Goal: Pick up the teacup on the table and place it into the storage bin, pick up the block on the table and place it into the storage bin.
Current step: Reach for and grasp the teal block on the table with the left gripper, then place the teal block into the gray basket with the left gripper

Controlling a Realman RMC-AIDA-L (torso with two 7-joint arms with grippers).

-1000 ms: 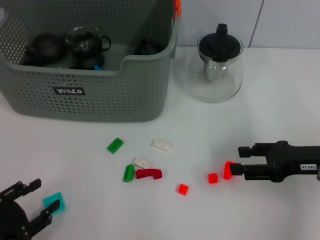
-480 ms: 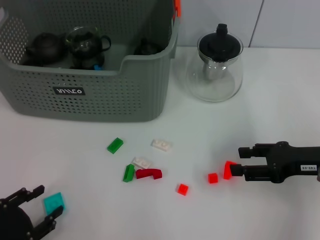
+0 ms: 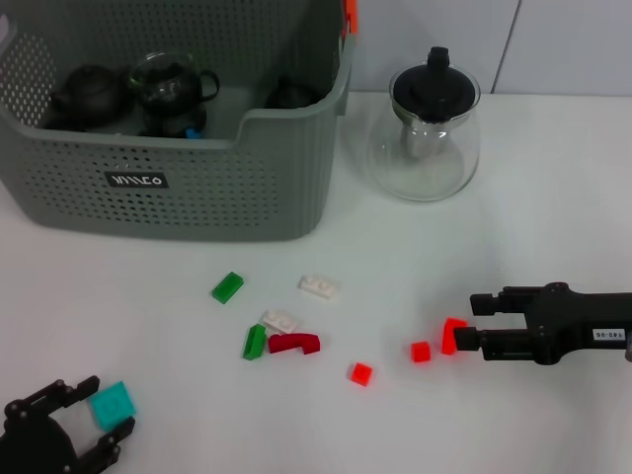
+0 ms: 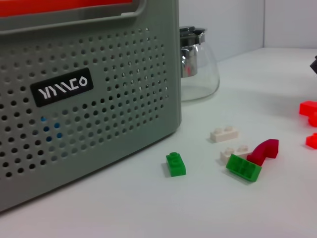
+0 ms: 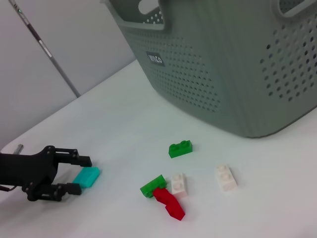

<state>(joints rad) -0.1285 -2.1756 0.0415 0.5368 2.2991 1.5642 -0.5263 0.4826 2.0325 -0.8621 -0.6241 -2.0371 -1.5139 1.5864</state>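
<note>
Nine blocks lie on the bench: the open left tool (image 3: 101, 420) straddles the teal block (image 3: 112, 404), the open right tool (image 3: 472, 319) touches one of three red blocks (image 3: 453, 335).

Storage bin (image 3: 197, 188) matt perforated plastic (teapot (image 3: 425, 138) clear glossy glass).

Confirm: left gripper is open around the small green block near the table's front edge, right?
Not green. The left gripper is open around the small turquoise block, as the head view shows; the right wrist view shows it too. The green blocks lie farther in, near the grey-green perforated storage bin.
</note>
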